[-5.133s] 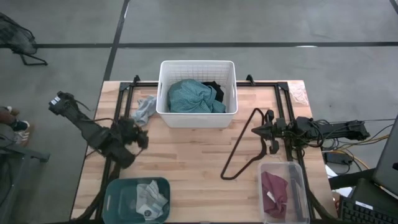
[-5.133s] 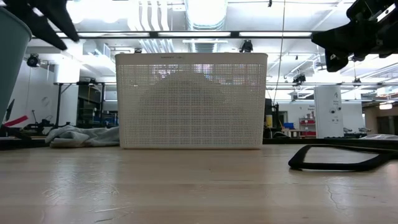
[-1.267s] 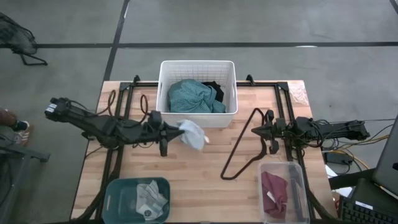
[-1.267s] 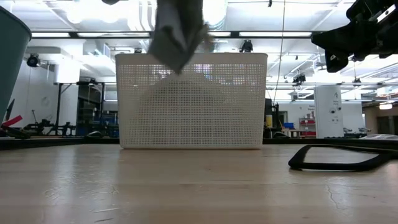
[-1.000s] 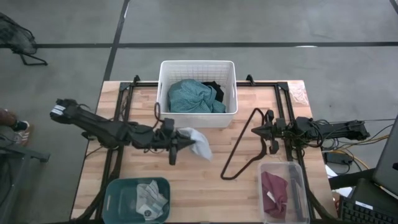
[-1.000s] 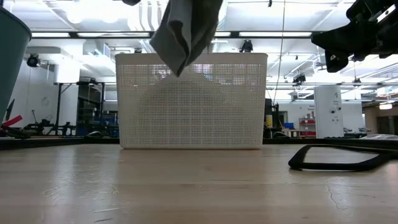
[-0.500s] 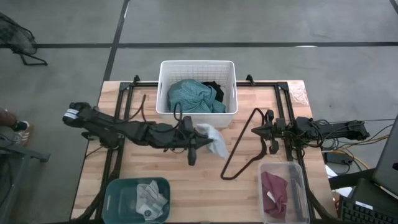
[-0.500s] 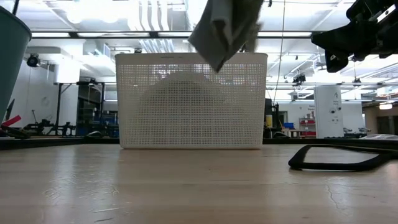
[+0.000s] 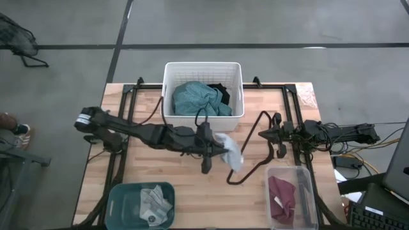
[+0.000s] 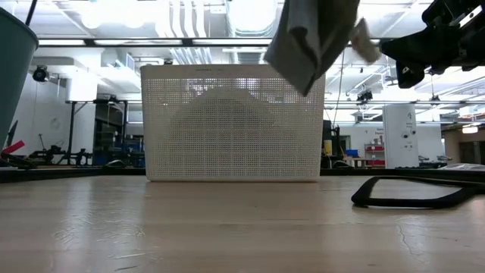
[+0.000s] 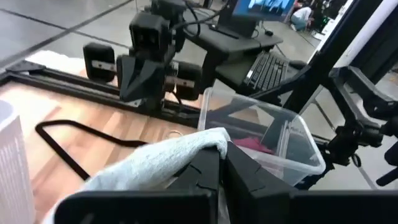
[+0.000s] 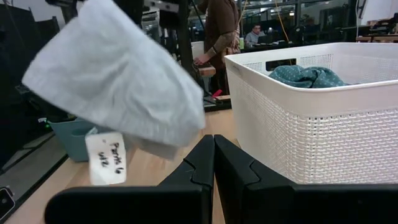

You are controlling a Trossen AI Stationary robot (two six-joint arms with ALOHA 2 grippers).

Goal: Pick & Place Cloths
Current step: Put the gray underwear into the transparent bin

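My left gripper [image 9: 220, 149] reaches over the middle of the table and is shut on a pale grey rag [image 9: 232, 153], which also shows high up in the low view [image 10: 311, 34]. The rag carries a white tag [image 12: 107, 158]. A teal cloth [image 9: 198, 99] and a black garment [image 9: 220, 93] lie in the white basket [image 9: 167, 96] at the far side. A maroon cloth [image 9: 281, 195] lies in the clear bin [image 9: 307, 191]. More rags [image 9: 153, 203] lie in the teal bin [image 9: 121, 198]. My right gripper [image 9: 263, 134] is shut and held above the table at the right. My left gripper pinches the rag by a bunched edge [image 11: 202, 144] between its two fingers. The fingers come nearly level from the table's left. The rag hangs slack below and beside the fingers, lifted clear of the table.
A thin black wire hanger [image 9: 249, 156] lies on the table between the rag and the right arm, just below the carried rag. The clear bin stands at the near right, the teal bin at the near left. People show in the room beyond [image 12: 221, 31].
My left gripper has carried the rag toward the table's right edge and slightly toward the near edge, after closing on it. The rag has been lifted clear of the table and now hangs over the hanger.
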